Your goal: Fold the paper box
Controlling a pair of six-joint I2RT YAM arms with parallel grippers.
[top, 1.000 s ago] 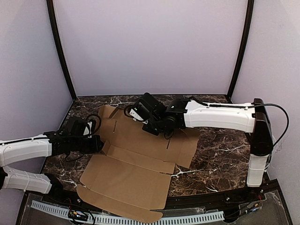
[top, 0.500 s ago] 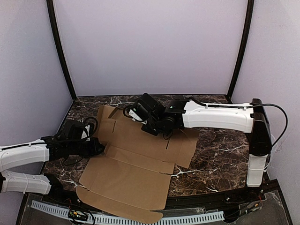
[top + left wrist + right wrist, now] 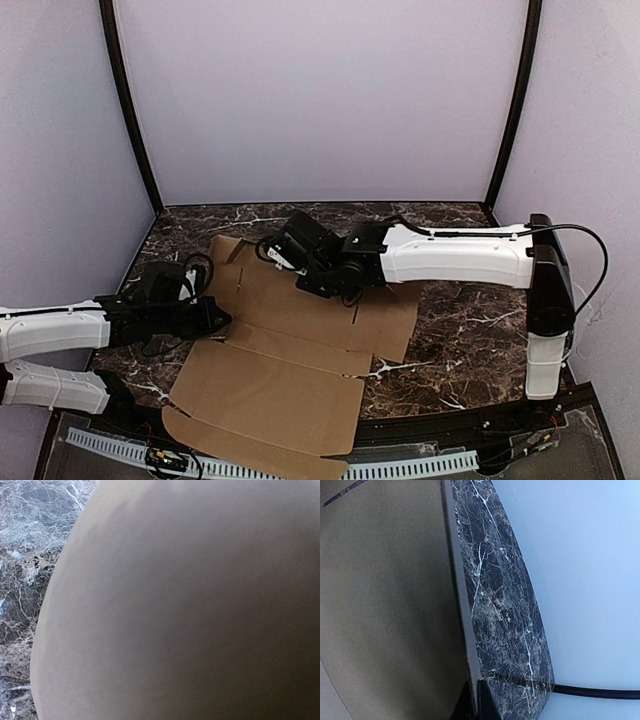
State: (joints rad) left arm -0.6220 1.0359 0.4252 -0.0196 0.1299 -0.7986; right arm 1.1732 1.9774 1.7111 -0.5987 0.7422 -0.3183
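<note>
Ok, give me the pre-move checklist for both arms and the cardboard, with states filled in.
1. paper box unfolded, its far part held up off the table: ok.
2. Sheet fully on the table: not ok, the near flap overhangs the near edge.
3. left gripper shut at the sheet's left edge: ok; holding cardboard: cannot tell.
4. right gripper shut over the far panel: ok; touching it: ok.
5. Left wrist view usable: not ok, blurred cardboard fills it.
6. Arms apart from each other: ok.
</note>
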